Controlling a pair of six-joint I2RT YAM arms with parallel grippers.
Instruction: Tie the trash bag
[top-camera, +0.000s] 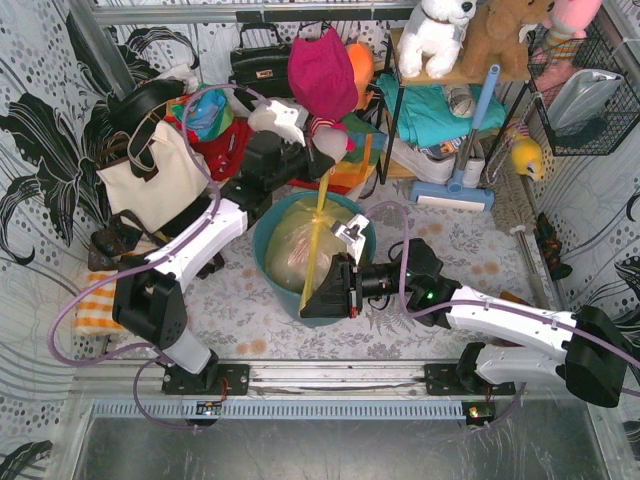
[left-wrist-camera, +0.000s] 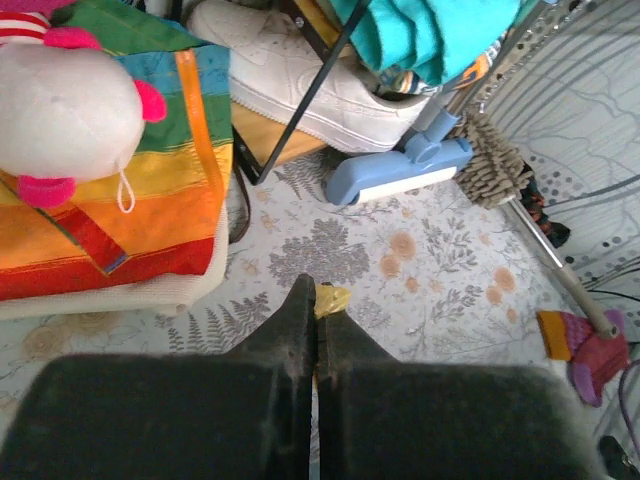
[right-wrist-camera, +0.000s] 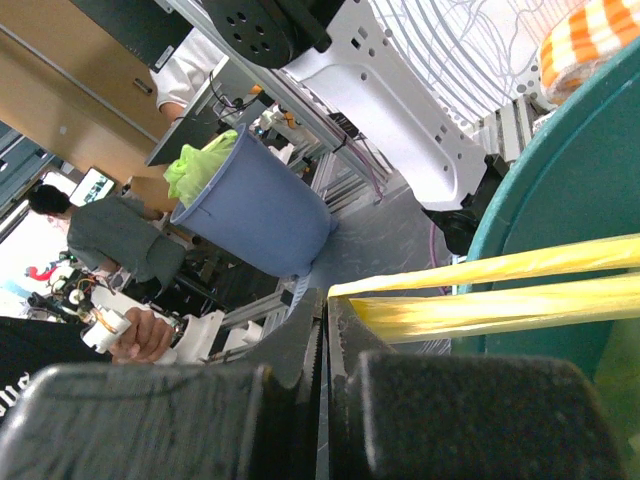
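Top external: one trash bag (top-camera: 285, 245) sits inside one teal bin (top-camera: 265, 280) on the worktop (top-camera: 440, 240), with pinkish-orange contents showing through the film. One yellow strip (top-camera: 318, 235) runs taut across the bag mouth, far side to near side. The left end effector (top-camera: 325, 170) has the far end and the right end effector (top-camera: 312, 298) has the near end. No knot is visible anywhere along the strip.

Left wrist: the left end effector (left-wrist-camera: 317, 302) has its fingers pressed together, pinching one small scrap of yellow plastic (left-wrist-camera: 332, 298) at the tips. The rest of the bag is out of frame.

Right wrist: the right end effector (right-wrist-camera: 325, 315) is pressed together on the plastic. Two yellow strands (right-wrist-camera: 480, 270) leave the tips side by side across the bin wall (right-wrist-camera: 580, 170).

Judgement: gathering and gripping the edges is done. Cinching is under way, so this is late in the task.

Count: 1 bag, 1 teal bin, 2 end effectors, 2 strands at the near grip.
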